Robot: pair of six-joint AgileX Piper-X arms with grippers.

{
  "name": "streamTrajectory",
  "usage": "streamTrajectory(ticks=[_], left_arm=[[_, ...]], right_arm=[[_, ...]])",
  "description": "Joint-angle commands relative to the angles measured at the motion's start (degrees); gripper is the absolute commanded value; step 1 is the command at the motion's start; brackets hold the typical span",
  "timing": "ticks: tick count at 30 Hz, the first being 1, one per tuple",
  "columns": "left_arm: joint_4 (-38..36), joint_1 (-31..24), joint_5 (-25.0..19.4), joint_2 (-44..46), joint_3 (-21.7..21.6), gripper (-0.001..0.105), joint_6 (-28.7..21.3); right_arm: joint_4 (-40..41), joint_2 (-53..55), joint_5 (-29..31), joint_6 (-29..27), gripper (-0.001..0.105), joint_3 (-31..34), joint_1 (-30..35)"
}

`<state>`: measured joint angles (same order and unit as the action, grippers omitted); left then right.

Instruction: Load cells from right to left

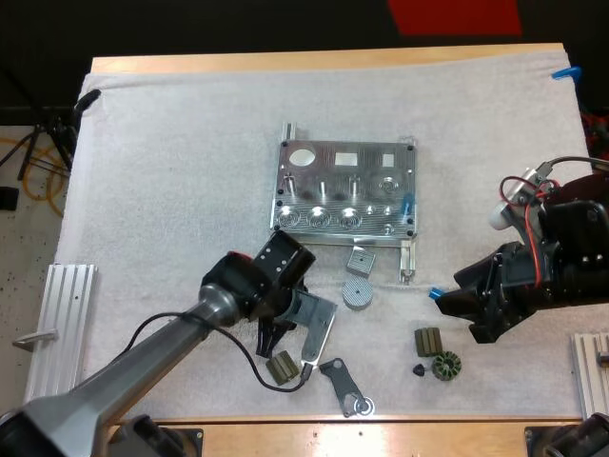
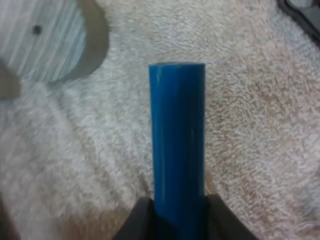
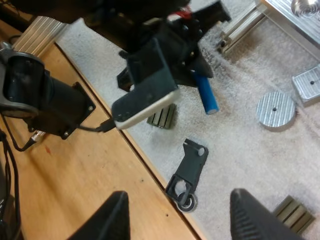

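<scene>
Your left hand (image 2: 179, 212) is clenched on the near end of the blue cylinder (image 2: 177, 135), which juts out ahead of it over the mat (image 2: 260, 125); your right hand (image 3: 180, 205) is released. Judge the cylinder light, rigid and slick: grip low, squarely.

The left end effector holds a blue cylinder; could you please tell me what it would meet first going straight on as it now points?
The left end effector would likely drive its blue cylinder into the white mat first; the metal disc lies off to one side. Depth is unclear.
</scene>
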<state>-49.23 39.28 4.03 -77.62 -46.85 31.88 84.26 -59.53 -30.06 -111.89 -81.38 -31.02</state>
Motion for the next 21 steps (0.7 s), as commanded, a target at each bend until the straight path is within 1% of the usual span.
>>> streamTrajectory(ticks=[1,4,5,7,11,16,17,21], left_arm=[[-0.7,0.2,0.0,1.8,0.0,0.004,4.4],[-1.4,0.2,0.0,3.7,0.0,0.004,11.4],[-1.7,0.2,0.0,4.1,0.0,0.004,12.1],[-2.8,0.2,0.0,5.4,0.0,0.004,15.0],[-3.8,0.2,1.4,7.1,0.0,0.004,17.4],[-3.8,0.2,6.2,10.4,0.0,0.004,19.6],[-3.8,0.2,6.2,10.8,0.0,0.004,19.7],[-3.8,0.2,6.3,13.6,0.0,0.004,19.7]], right_arm=[[-1.2,0.6,0.3,0.0,0.046,-0.1,0.1],[-2.3,0.6,0.3,0.3,0.046,-0.1,0.1],[-2.6,0.6,0.3,0.3,0.046,-0.1,0.1],[-3.1,0.3,0.3,1.2,0.046,-0.1,0.1],[-3.9,0.2,0.3,1.5,0.046,0.1,0.1],[-7.0,0.2,0.3,3.1,0.046,2.3,0.1],[-7.5,0.2,0.3,3.4,0.046,2.7,0.1],[-11.2,0.0,0.0,8.3,0.046,6.6,0.1]])
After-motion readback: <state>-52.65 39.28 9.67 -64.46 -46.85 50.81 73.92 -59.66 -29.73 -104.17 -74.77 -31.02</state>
